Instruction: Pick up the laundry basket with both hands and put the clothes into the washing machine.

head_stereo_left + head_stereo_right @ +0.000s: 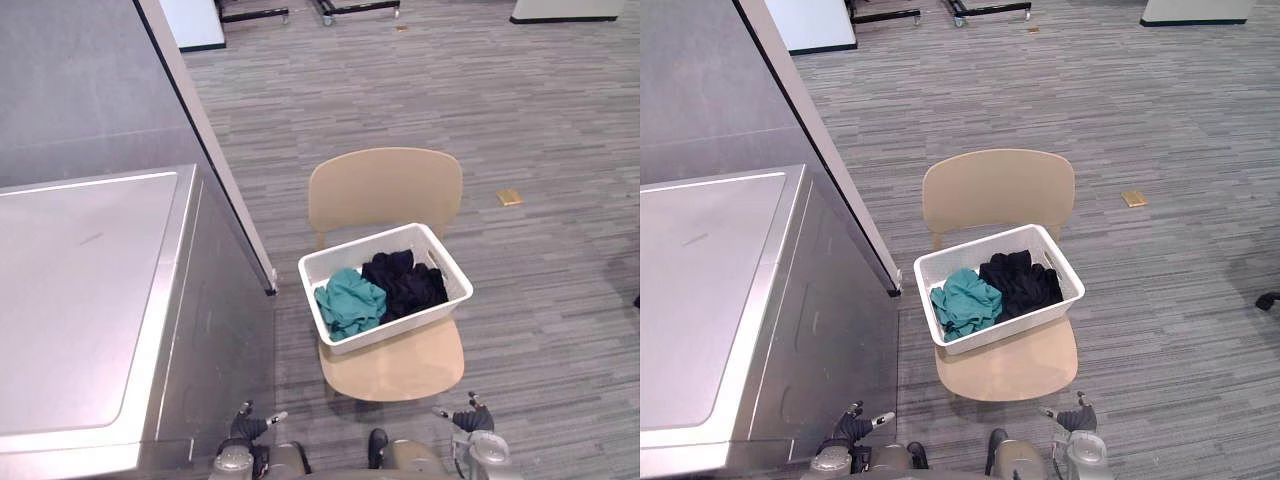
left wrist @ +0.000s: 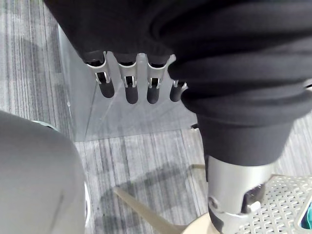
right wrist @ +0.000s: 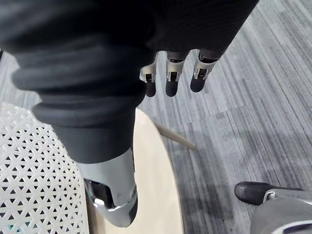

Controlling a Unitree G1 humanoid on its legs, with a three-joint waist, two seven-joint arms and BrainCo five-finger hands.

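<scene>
A white perforated laundry basket (image 1: 449,271) rests on a light wooden chair (image 1: 385,190). Inside it lie a teal garment (image 1: 350,300) and a dark navy garment (image 1: 405,282). The washing machine (image 1: 90,300), silver-grey with its lid down, stands to the left of the chair. My left hand (image 1: 250,427) hangs low at the bottom edge, near the washer's front corner, fingers (image 2: 126,80) straight and holding nothing. My right hand (image 1: 470,418) hangs low in front of the chair seat, fingers (image 3: 168,73) straight and holding nothing. The basket's mesh wall (image 3: 34,170) is close beside the right thumb.
A grey partition wall (image 1: 200,110) runs behind the washer, ending beside the chair. Striped grey carpet (image 1: 540,120) spreads around the chair. A small tan floor plate (image 1: 509,197) lies to the right. Wheeled stand bases (image 1: 300,12) sit far back.
</scene>
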